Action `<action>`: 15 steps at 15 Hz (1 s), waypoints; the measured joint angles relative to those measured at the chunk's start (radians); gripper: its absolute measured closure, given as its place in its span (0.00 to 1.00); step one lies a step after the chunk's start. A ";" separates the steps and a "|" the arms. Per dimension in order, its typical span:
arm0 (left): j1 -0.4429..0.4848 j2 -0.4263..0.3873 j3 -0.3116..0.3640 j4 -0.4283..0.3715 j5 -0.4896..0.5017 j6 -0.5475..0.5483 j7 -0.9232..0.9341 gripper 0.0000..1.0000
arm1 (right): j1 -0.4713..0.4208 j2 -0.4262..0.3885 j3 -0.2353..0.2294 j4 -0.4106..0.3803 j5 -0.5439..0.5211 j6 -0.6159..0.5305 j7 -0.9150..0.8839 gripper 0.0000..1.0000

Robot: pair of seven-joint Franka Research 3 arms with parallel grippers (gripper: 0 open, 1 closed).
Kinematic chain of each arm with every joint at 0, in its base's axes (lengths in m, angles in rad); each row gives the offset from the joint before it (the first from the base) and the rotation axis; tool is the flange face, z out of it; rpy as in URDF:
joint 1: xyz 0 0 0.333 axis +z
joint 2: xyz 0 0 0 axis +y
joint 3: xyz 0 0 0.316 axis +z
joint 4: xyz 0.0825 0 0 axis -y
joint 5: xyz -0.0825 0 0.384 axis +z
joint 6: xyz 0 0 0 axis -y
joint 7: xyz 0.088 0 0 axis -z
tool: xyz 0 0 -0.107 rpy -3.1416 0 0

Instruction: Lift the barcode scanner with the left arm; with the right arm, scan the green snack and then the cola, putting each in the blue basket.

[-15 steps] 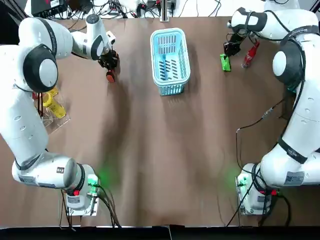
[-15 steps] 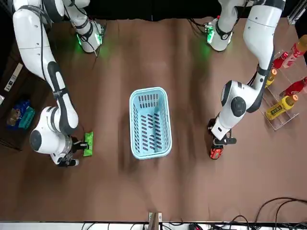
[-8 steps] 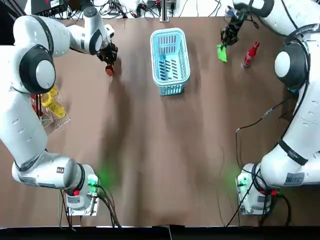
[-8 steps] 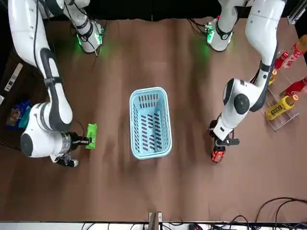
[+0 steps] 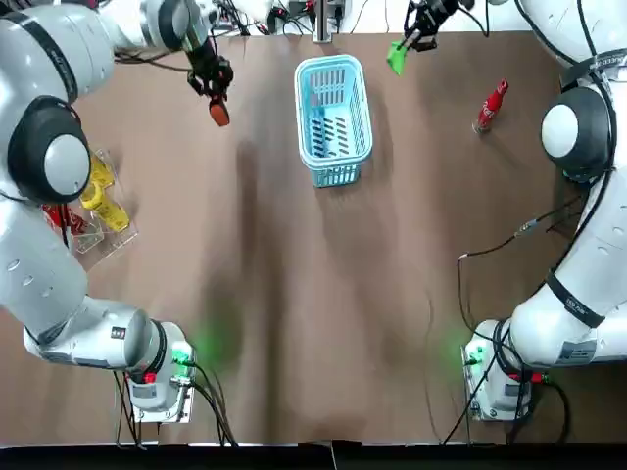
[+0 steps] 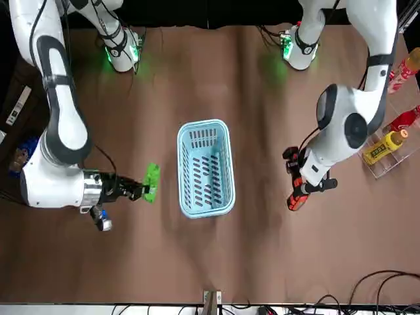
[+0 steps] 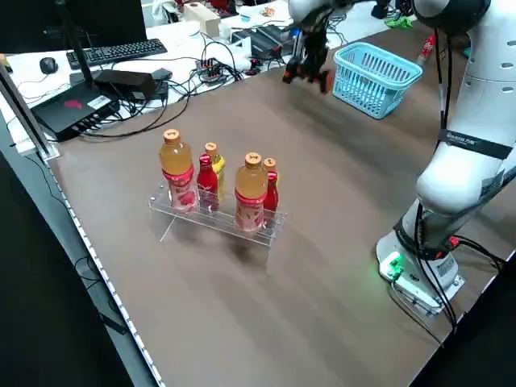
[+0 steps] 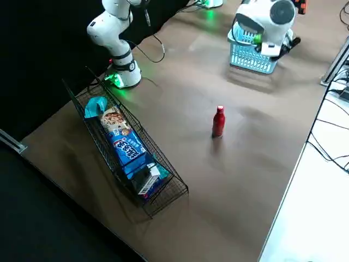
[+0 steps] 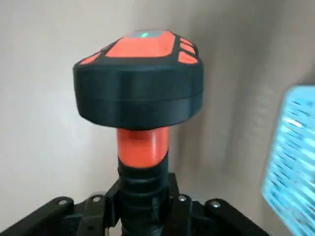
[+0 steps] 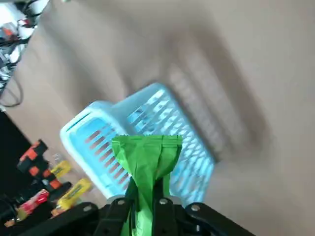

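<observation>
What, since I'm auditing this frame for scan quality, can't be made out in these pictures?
- Barcode on the green snack: right wrist view shows only a crumpled face, lower end inside the right pincer.
- Window of the barcode scanner: left wrist view shows only its head's top, above the left pincer.
- Label on the cola: too small in the right side view.
- The blue basket: right side view, partly behind the right arm.

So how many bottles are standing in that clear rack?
6 in the clear rack. One end: tall bottle. Middle: yellow bottle beside small red bottle. Other end: second tall bottle, second red bottle, second yellow bottle. More could hide behind.
</observation>
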 joint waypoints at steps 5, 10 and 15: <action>0.000 -0.011 -0.008 0.205 -0.242 -0.280 -0.034 0.65 | 0.060 -0.022 0.104 0.030 0.005 0.017 0.174 0.87; -0.006 -0.008 -0.063 0.249 -0.458 -0.295 -0.044 0.65 | 0.219 -0.018 0.104 0.036 -0.019 0.254 0.256 0.87; -0.034 -0.006 -0.099 0.278 -0.554 -0.295 -0.044 0.65 | 0.294 -0.009 0.102 0.029 -0.144 0.322 0.261 0.87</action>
